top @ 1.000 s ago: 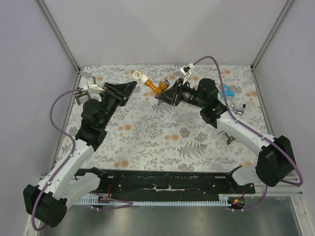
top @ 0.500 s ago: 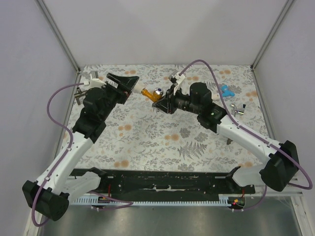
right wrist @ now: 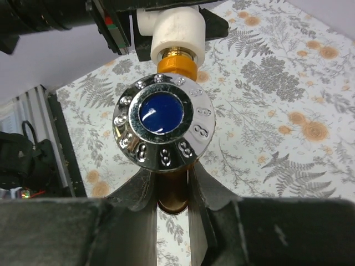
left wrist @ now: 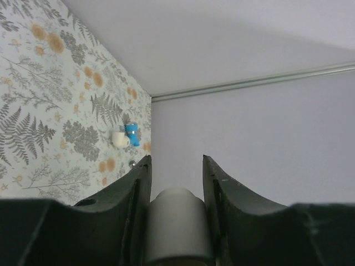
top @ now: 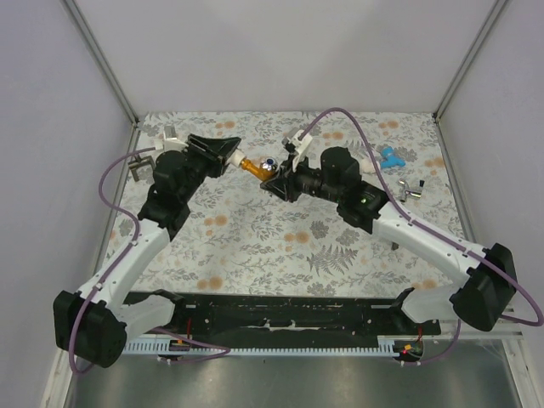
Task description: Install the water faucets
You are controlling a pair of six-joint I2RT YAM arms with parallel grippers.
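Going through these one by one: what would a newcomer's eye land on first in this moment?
The two arms meet above the far middle of the floral table, with the orange faucet bridged between them. The left tool clamps its white elbow fitting, and the right tool clamps its body. In the right wrist view, the chrome knob with its blue cap fills the centre. A blue piece lies at the table's far right.
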